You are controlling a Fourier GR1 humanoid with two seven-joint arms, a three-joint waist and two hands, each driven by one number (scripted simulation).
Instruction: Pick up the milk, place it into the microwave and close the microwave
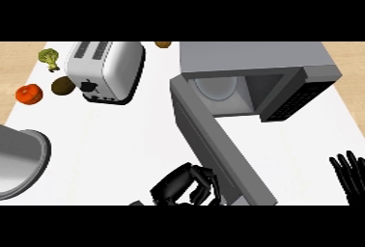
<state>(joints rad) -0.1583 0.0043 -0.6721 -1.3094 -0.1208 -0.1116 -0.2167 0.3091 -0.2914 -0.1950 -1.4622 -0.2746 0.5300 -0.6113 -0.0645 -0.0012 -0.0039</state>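
The grey microwave stands at the back right of the white counter with its cavity open. A round white turntable shows inside, and I see no milk in the cavity or on the counter. The microwave door swings out toward me as a long grey slab reaching the view's lower edge. My left hand is at the bottom centre, close against the door's left face, with its fingers curled and nothing visible in them. At the right edge my right hand rests open, fingers up.
A white toaster stands at the back left. Beside it lie a broccoli floret, a brown kiwi and a red-orange tomato. A small brown item sits at the back. A large grey pot fills the left edge.
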